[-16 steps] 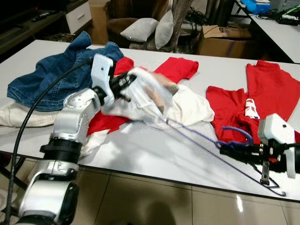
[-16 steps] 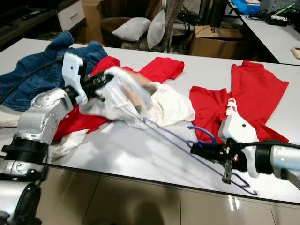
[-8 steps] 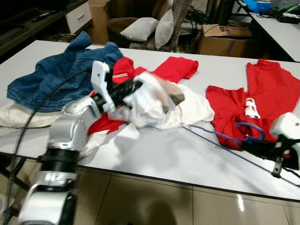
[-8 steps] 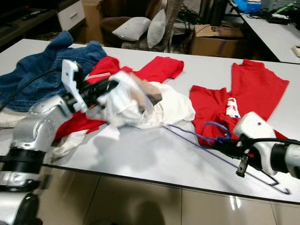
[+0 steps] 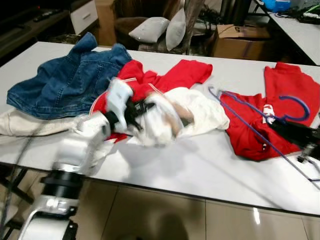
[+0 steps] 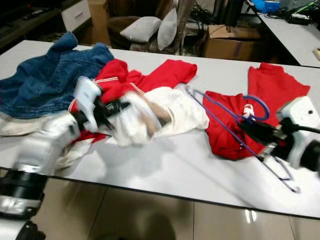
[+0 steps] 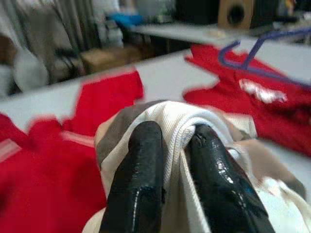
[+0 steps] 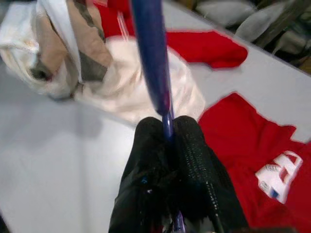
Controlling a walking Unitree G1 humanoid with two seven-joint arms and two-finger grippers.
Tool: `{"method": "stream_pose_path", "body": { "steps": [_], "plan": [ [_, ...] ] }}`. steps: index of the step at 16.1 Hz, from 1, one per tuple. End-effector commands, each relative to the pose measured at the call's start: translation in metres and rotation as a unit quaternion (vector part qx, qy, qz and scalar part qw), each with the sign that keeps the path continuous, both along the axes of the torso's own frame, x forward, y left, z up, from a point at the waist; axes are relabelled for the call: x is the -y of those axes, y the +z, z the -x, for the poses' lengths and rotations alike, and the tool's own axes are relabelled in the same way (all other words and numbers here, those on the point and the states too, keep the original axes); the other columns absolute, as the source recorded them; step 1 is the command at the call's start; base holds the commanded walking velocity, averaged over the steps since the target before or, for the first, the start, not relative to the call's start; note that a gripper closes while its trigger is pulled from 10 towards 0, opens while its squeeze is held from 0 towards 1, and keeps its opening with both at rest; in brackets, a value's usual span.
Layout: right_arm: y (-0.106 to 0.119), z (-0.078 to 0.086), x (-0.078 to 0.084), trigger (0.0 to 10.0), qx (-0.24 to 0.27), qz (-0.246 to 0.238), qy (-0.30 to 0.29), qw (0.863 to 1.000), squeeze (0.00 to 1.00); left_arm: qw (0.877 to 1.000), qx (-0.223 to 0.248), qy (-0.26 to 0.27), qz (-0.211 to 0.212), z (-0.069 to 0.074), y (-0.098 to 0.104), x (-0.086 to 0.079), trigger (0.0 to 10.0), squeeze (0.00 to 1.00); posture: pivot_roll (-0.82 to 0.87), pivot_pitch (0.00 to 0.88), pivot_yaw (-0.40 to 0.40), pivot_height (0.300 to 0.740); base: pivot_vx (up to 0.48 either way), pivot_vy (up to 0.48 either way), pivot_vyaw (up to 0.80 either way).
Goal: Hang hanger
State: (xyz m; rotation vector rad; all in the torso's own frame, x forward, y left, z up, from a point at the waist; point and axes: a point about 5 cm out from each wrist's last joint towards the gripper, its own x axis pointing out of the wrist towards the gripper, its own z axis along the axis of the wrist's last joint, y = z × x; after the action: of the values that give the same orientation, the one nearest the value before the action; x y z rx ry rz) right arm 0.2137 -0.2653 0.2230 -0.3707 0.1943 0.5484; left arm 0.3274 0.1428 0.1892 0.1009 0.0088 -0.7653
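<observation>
My right tool point(image 6: 252, 129) is clenched on the blue wire hanger point(image 6: 225, 122), fingers pinched on the wire just under the hook point(image 5: 295, 106). The hanger runs from the tool toward 10 o'clock, lifted over the red shirt point(image 6: 227, 125), far corner close to the white shirt point(image 6: 175, 112). Its lower wire passes the tool toward 5 o'clock, near the tabletop point(image 6: 165, 160) edge. In the right wrist view the blue wire point(image 8: 149, 53) goes straight out from between my fingers point(image 8: 194, 160).

My left tool point(image 5: 137, 109) grasps a bunched fold of the white shirt point(image 7: 180, 126), cloth squeezed between both fingers point(image 7: 138, 179), held up off the tabletop; blurred in the head views. The hanger is well apart from this tool, at its 3 o'clock, with the white shirt between them.

Denim jacket point(image 5: 65, 80) lies at the tabletop's 10 o'clock, another red garment point(image 5: 175, 75) behind the white shirt. Pillows point(image 5: 160, 30) at 12 o'clock beyond the tabletop.
</observation>
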Motion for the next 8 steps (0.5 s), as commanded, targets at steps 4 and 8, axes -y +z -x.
{"method": "stream_pose_path", "body": {
  "steps": [4, 8],
  "plan": [
    [-0.017, -0.019, -0.033, 10.0, 0.009, -0.105, -0.112, 0.988, 0.0, 0.998, 0.038, 0.005, 0.056, 0.024, 0.029, -0.017, 10.0, 1.0, -0.06, 0.0, 0.006, 0.74, 0.0, 0.0, 0.0],
    [-0.027, -0.033, -0.069, 10.0, 0.009, -0.171, -0.142, 0.975, 0.0, 0.995, 0.015, 0.08, 0.056, 0.035, 0.016, -0.01, 10.0, 1.0, -0.03, 0.0, -0.037, 0.74, 0.0, 0.0, 0.0]
  ]
}}
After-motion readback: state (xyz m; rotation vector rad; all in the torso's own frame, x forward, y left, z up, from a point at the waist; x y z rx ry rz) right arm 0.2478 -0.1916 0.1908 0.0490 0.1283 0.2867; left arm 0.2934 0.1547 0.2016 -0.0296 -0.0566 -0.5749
